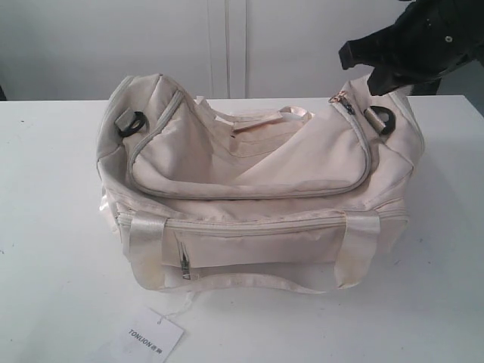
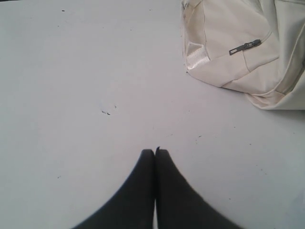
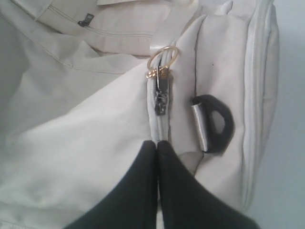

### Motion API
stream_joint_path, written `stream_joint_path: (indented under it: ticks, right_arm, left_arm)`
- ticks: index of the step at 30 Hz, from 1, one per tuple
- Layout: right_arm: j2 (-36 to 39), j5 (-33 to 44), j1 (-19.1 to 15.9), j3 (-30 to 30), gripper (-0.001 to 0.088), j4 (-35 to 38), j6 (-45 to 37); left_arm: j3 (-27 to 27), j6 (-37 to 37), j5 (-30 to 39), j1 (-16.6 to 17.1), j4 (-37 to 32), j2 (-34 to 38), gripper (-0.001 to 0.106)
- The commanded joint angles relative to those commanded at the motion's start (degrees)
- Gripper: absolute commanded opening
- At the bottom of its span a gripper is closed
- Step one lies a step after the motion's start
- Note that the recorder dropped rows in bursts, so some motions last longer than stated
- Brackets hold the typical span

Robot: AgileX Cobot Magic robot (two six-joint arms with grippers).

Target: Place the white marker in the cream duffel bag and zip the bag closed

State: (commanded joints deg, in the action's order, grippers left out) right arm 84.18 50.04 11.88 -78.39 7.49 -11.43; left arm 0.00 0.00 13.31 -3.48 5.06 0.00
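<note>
Currently the right gripper [image 3: 157,143], tips together on nothing, sits just short of the dark metal zip pull [image 3: 161,95] on the large cream fabric duffel bag [image 3: 71,143]. Like this it could only shove the pull or snag the black D-ring [image 3: 217,124] beside it. Farther off, the left gripper [image 2: 155,151], also together, hovers over white desk [image 2: 71,71], bracing nothing, so a tug may drag the bag. The slim white marker is out of sight.

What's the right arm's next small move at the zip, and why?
Probably back the right gripper off the cream duffel bag: the zip pull sits at the end by the black D-ring, the top zip looks closed along its visible run, and the jaws are shut, apparently empty. The white marker isn't visible.
</note>
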Motion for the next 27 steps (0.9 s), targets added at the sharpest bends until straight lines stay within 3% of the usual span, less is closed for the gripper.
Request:
stream_joint_path:
  ticks: [17, 27]
  right_arm:
    - [-9.0, -4.3, 0.0, 13.8, 0.0000, 0.5, -1.8]
    - [-24.2, -12.7, 0.0, 24.5, 0.0000, 0.4, -1.8]
  left_arm:
    - [0.0, 0.0, 0.0, 0.0, 0.0, 0.0, 0.000]
    - [0.0, 0.0, 0.0, 0.0, 0.0, 0.0, 0.000]
